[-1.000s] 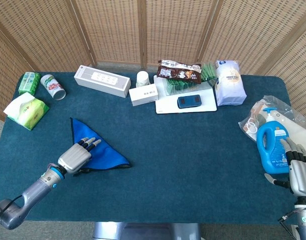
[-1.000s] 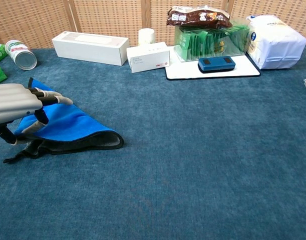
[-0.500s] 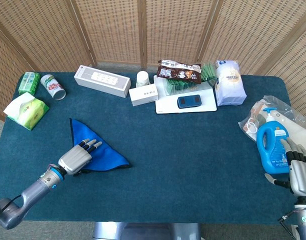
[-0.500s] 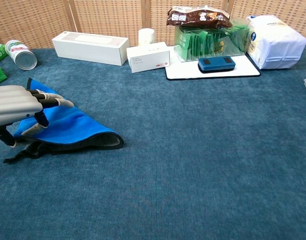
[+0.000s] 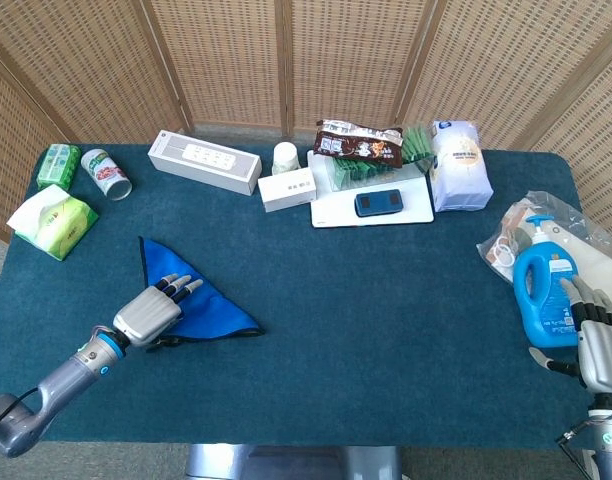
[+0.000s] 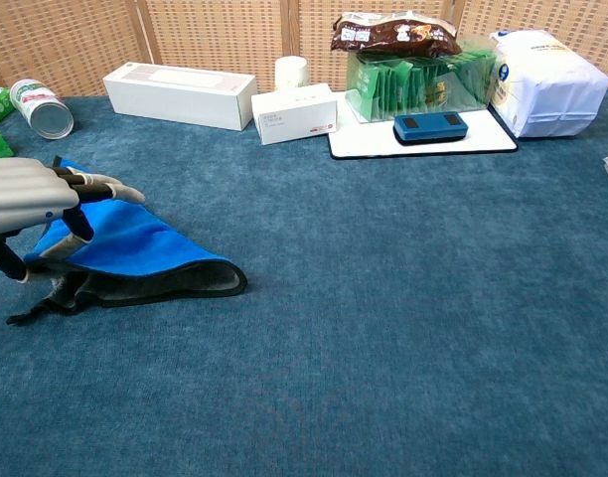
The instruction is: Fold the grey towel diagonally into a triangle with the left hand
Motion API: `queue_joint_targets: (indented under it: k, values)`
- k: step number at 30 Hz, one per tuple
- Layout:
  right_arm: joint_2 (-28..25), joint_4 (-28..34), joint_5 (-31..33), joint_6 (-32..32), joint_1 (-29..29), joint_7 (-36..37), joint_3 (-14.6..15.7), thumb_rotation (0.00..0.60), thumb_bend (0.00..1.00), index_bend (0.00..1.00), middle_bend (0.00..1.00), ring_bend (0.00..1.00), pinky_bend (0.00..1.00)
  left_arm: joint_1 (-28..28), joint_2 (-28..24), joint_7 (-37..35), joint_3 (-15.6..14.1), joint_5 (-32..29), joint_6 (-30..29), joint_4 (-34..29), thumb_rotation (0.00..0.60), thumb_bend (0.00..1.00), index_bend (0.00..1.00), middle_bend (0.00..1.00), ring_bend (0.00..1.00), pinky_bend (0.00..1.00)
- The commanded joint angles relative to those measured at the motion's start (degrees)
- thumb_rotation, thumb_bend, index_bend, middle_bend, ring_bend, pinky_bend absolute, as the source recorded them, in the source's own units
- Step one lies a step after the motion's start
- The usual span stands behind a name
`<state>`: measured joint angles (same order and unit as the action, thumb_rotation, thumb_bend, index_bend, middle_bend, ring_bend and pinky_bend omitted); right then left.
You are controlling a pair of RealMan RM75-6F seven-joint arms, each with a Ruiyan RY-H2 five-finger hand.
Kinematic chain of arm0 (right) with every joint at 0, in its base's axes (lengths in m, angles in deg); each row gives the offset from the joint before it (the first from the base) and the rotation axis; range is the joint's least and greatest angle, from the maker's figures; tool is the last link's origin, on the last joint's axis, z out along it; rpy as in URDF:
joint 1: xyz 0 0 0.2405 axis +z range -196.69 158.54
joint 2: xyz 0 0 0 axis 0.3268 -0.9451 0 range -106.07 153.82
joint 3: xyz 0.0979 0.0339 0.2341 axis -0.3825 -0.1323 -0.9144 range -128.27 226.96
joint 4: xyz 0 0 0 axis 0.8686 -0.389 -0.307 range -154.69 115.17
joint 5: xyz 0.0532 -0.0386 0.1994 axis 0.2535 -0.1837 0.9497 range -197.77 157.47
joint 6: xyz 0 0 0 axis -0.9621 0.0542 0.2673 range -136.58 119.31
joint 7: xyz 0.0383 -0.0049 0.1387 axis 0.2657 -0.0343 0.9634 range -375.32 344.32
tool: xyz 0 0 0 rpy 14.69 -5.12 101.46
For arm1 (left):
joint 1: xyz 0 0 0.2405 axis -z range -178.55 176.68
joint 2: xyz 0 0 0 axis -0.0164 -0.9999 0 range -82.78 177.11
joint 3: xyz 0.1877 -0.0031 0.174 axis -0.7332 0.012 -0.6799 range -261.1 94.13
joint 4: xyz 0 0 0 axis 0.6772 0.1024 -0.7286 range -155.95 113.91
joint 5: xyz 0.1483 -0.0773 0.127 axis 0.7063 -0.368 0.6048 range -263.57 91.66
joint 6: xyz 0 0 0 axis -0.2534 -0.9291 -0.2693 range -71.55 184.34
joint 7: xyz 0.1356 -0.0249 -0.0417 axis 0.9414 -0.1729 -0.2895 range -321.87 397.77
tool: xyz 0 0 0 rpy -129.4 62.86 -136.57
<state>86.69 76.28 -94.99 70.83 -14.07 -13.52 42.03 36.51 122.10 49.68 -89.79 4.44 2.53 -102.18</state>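
Surface (image 5: pixel 386 320): blue-green carpet cover, fills most of both views. Towel (image 5: pixel 201 300): lies at lower left of the head view, folded into a triangle, blue face up with a grey edge showing along its near side. Left hand (image 5: pixel 151 312): over the towel's near-left corner, fingers extended and apart, gripping nothing. Right hand (image 5: pixel 598 340): lower right corner, fingers spread, empty, just beside the blue detergent bottle (image 5: pixel 546 298).

A staged test table, we think.
We see blue felt (image 5: pixel 386 300), wicker screens (image 5: pixel 346 60), assorted groceries (image 5: pixel 358 142).
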Motion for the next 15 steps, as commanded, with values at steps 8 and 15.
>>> queue_joint_targets:
  k: [8,15]
  values:
    - [0.1,0.1,-0.1,0.0,0.0,-0.3,0.1,0.600,0.00,0.00,0.00,0.00,0.00,0.6,-3.1,-3.3,0.1,3.6,-2.6,-0.3,0.600,0.23,0.00,0.00,0.00,0.07]
    - [0.2,0.3,-0.3,-0.1,0.0,-0.8,0.3,0.600,0.00,0.00,0.00,0.00,0.00,0.4,-3.3,1.4,0.8,3.0,-2.3,0.3,0.600,0.03,0.00,0.00,0.00,0.03]
